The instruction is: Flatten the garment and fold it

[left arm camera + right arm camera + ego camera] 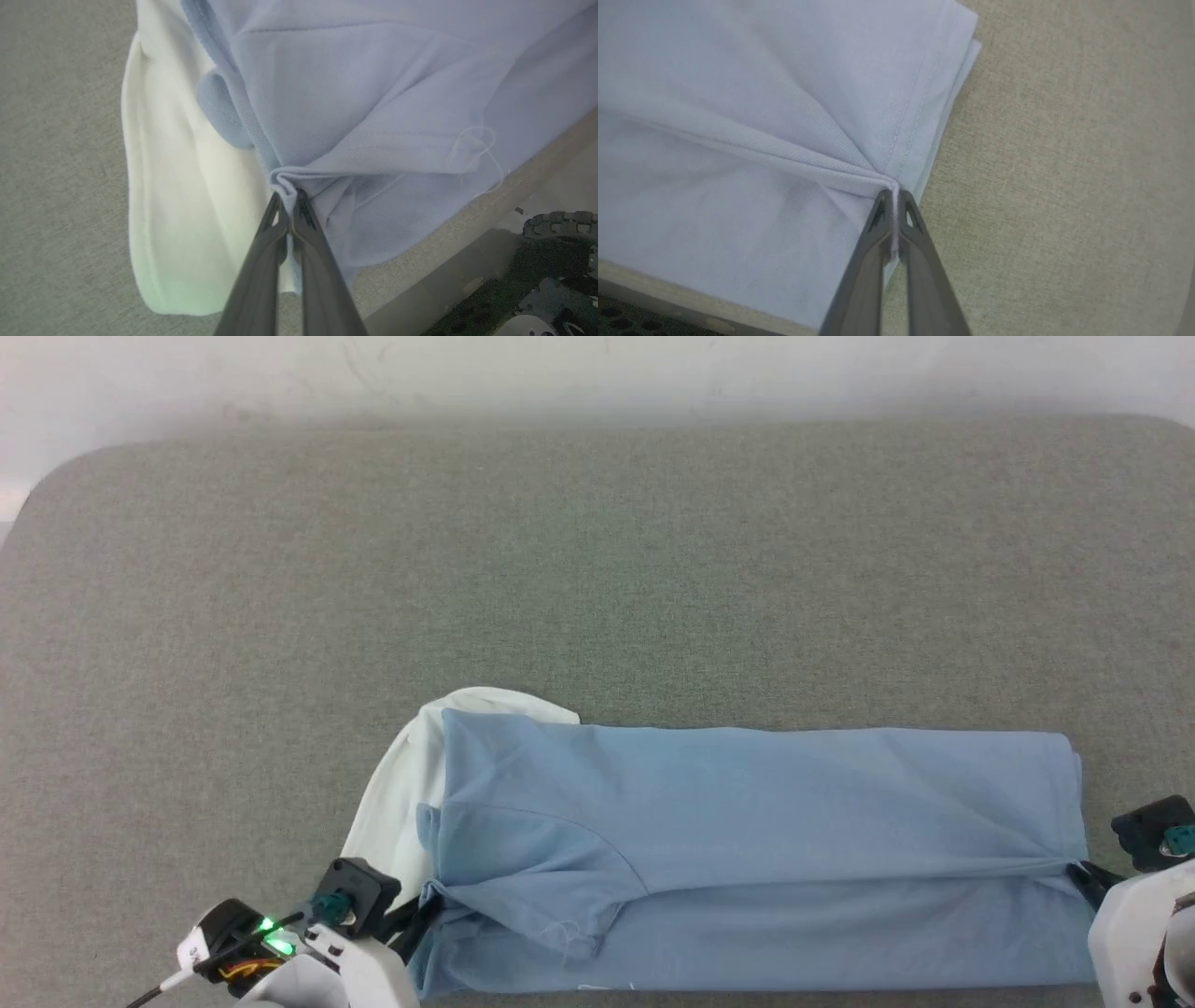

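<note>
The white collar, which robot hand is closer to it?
Left. The left gripper pinches the garment right beside the collar; the right gripper pinches the opposite end, far from it.

Plain workroom: cloth-topped table (597,569), white wall (597,373)

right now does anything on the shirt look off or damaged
A loose white thread curls off the sleeve hem of the garment, like a pulled stitch. The white collar also pokes out past the folded left end.
</note>
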Controlling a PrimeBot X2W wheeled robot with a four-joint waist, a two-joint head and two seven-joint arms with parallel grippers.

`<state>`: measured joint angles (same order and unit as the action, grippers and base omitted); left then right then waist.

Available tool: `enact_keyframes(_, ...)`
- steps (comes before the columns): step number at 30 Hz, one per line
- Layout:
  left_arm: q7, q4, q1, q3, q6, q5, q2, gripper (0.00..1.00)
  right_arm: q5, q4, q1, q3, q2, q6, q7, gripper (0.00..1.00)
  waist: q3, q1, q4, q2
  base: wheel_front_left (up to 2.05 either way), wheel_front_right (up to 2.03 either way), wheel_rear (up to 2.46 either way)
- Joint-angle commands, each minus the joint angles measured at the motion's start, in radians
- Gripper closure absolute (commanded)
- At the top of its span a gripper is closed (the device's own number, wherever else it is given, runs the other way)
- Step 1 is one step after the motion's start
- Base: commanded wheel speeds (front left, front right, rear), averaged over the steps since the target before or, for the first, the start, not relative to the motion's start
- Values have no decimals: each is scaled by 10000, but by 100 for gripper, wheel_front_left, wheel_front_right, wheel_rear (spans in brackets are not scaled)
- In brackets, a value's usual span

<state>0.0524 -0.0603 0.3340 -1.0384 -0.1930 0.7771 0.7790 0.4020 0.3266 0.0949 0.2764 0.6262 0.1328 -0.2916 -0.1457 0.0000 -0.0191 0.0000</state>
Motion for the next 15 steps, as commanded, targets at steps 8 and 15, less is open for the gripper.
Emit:
enact_keyframes(8, -588, -1128, 264, -41, 260, -144, -601, 0, -38, 183, 102, 145, -93, -21, 26, 0, 101, 0, -13, 0, 0, 0, 0)
enact_keyframes(15, -1928, -1081, -15, 597, 39, 205, -785, 0, 585, -627, -46, -380, 4, -21, -197, 0, 890, 0, -70, 0, 0, 0, 0)
